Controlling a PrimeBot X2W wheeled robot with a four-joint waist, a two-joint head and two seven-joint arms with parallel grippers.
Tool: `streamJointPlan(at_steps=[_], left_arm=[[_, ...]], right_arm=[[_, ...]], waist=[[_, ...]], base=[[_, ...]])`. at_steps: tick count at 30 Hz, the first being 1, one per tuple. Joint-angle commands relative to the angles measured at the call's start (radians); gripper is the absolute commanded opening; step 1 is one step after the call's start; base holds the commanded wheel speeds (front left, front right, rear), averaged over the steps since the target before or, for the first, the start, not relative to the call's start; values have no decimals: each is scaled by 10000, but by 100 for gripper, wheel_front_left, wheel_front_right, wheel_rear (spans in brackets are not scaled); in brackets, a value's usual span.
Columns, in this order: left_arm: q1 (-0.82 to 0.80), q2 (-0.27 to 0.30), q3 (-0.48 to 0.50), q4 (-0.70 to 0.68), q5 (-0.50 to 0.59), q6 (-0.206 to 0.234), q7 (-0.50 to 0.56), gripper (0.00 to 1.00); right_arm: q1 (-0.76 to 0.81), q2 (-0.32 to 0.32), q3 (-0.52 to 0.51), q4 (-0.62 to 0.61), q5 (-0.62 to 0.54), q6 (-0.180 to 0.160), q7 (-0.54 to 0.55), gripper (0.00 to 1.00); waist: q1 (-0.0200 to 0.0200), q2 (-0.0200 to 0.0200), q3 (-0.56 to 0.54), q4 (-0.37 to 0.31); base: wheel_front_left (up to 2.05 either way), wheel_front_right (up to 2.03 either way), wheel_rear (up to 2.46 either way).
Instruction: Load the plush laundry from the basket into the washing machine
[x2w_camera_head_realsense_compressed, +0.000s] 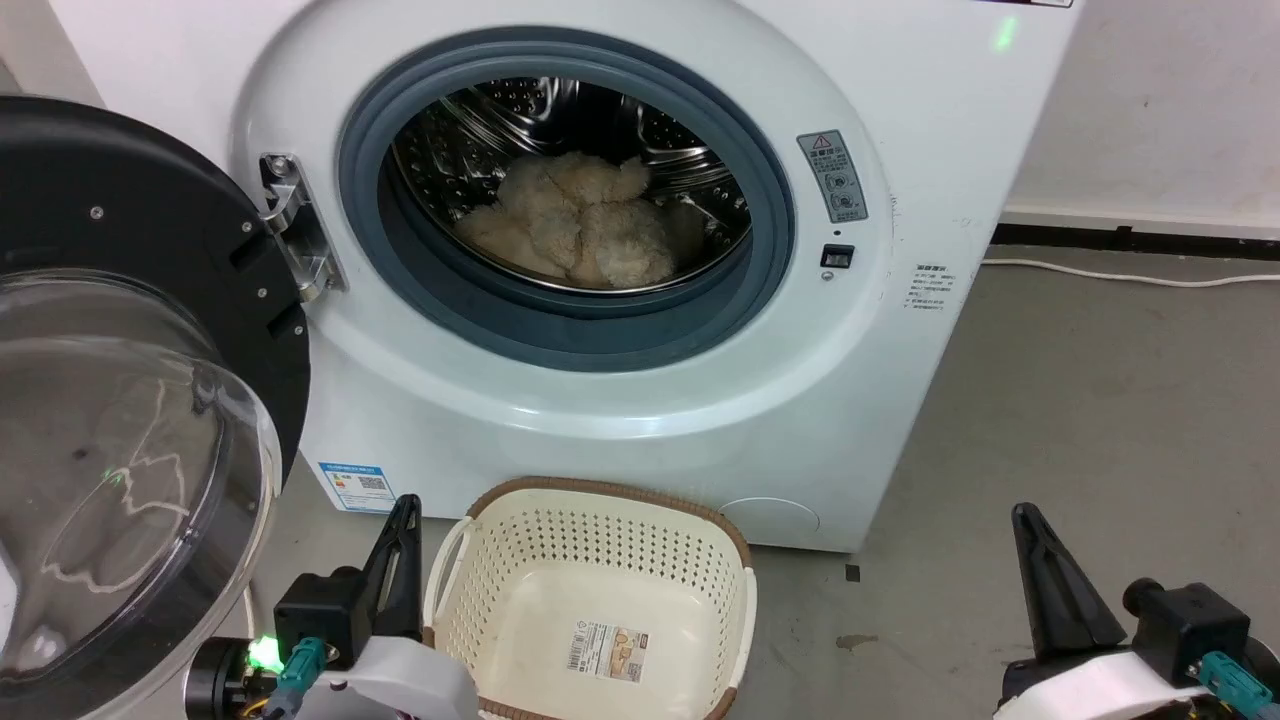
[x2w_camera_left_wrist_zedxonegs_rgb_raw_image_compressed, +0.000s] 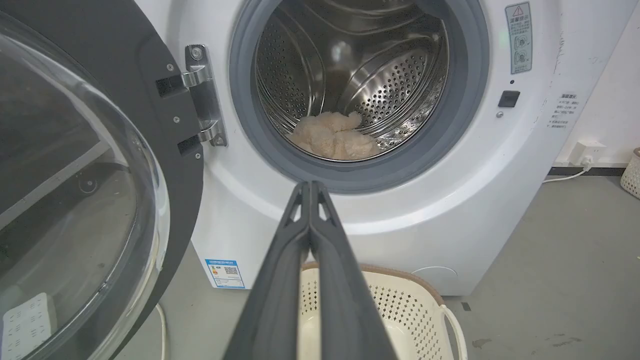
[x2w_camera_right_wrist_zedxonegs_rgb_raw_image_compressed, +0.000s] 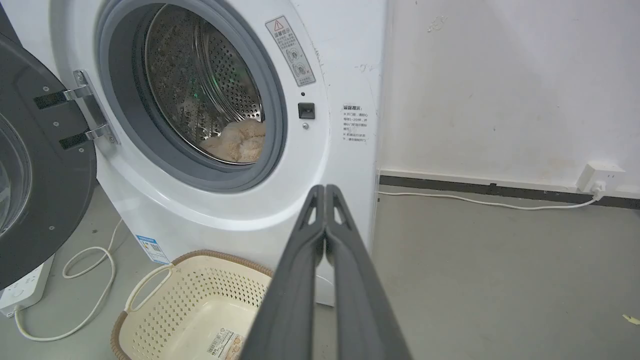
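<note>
One bundle, the plush laundry, lies low in the drum, inside the grey seal, with nothing trailing over the lip. We judge the loading itself done. The basket, on the floor at six o'clock from the opening, holds nothing but its label sticker. Left, as we read it: shutting the door, which stands swung out at nine o'clock.

Plush: cream-beige, long pile, lumpy, soft folds. Drum: shiny steel, perforated, ribbed. Basket: cream plastic, rounded corners, punched walls, brown woven-look rim, white handles. Washing machine: smooth white shell. Door: black rim, clear bubble.

We note the left gripper at seven o'clock of the head view and the right gripper at five. Each has its fingers pressed together, gripping nothing.
</note>
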Motion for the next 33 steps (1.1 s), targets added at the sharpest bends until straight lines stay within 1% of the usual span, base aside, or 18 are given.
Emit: streamJointPlan(at_steps=[1,33], left_arm=[[80,-18,71,-95,84,-32,70,0],[121,-167,446,-478,437,-187,744,0]], right_arm=[[-137,2,16,-29,-124,4,64,0],[-341,3,91,-49,-652,6,742,0]], waist=[[0,0,-4,-8],[0,0,-79,-151]], base=[[0,0,0],[0,0,0]])
